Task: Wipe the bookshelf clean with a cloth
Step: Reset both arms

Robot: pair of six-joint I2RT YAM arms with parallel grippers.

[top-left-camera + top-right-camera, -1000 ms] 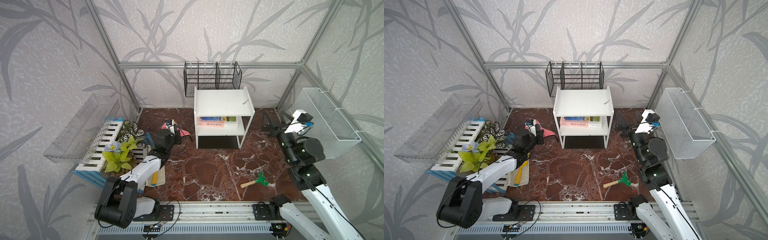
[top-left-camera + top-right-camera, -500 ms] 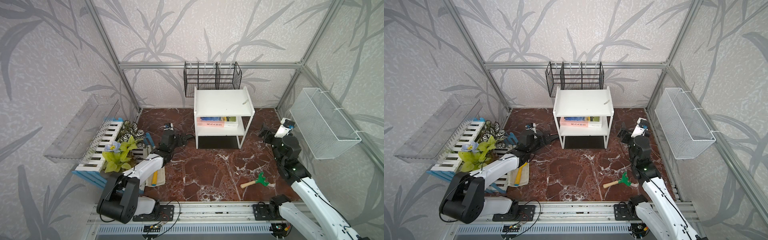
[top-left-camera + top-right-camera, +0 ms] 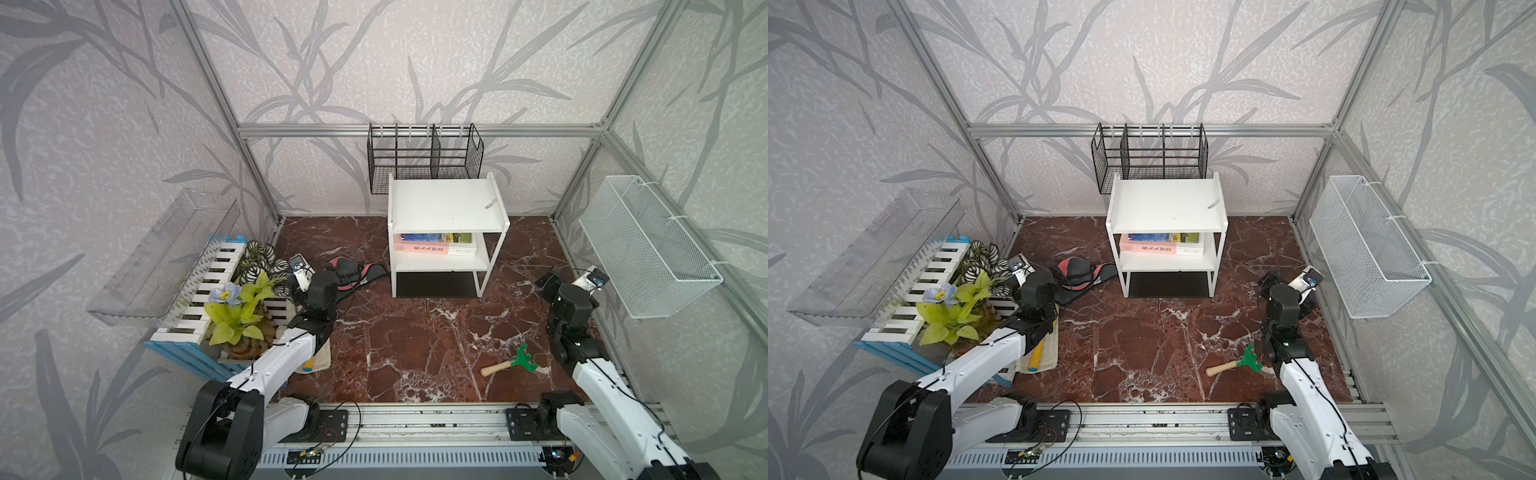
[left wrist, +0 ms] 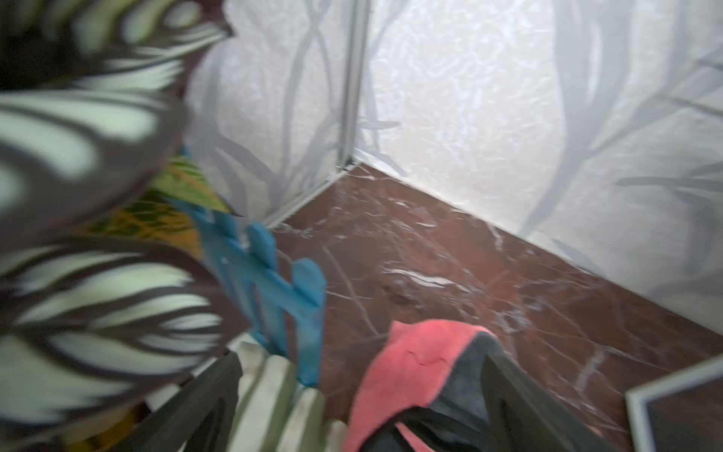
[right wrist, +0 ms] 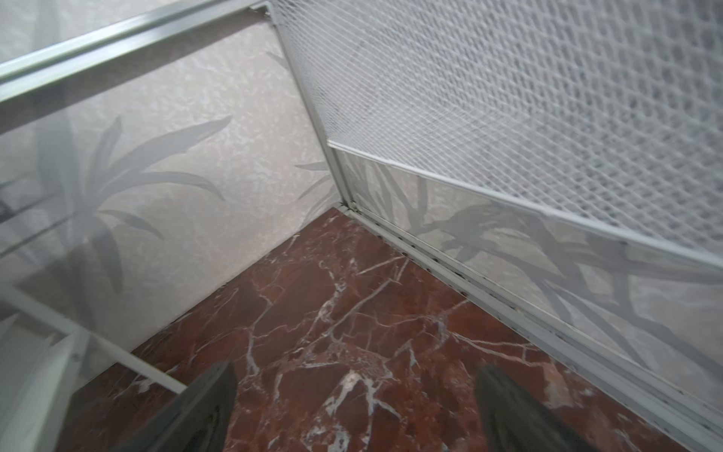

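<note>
I am holding my left fingers (image 4: 203, 403) spread wide and low over the dark red marble tabletop (image 3: 415, 332), gripping nothing. In the left wrist view the cloth (image 4: 410, 364) is lying bunched between them, pink with dark trim. One finger is sitting right at that trim, though I cannot tell whether it is touching. In both top views the cloth (image 3: 357, 274) (image 3: 1079, 272) is resting on the tabletop just off the bookshelf's lower left corner, with my left wrist hanging over its near end.

The bookshelf (image 3: 446, 203) (image 3: 1167, 203) is standing upright at the back centre, in front of the black wire rack (image 3: 424, 158). A small scrap (image 3: 491, 203) is lying on its top board near the right edge, and a stack of books (image 3: 436, 245) is lying flat on the middle board. The black bottom panel is showing beneath.

I am keeping my right fingers (image 5: 203, 411) wide apart too, with only bare marble between them. They are pointing toward the back right corner, below the white mesh basket (image 5: 547, 98) (image 3: 648, 249) that is hanging on the side wall.

A green rake (image 3: 513, 361) with a wooden handle is lying on the tabletop near my right arm. A potted plant (image 3: 241, 307) is sitting beside a blue and white fence (image 3: 199, 299) on my left.
</note>
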